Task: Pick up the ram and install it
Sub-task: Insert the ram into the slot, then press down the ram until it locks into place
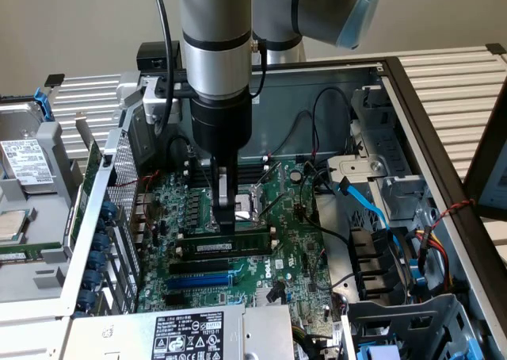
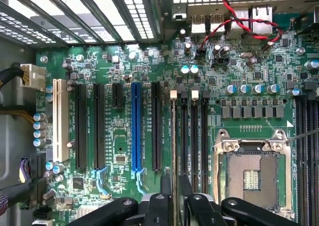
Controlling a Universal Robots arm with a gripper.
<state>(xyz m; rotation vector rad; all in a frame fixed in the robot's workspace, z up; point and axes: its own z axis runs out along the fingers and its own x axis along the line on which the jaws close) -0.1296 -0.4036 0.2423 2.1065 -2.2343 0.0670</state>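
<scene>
One gripper is all you have, lowered over the motherboard inside the open computer case. Its fingers clench the top edge of the ram, which stands on edge in a memory slot, just in front of the CPU socket in the exterior view. A blue expansion slot lies nearer you.

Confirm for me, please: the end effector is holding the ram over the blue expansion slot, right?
Not quite. The end effector holds the ram over a black memory slot beside the CPU socket, not the blue slot, as the wrist view shows.
</scene>
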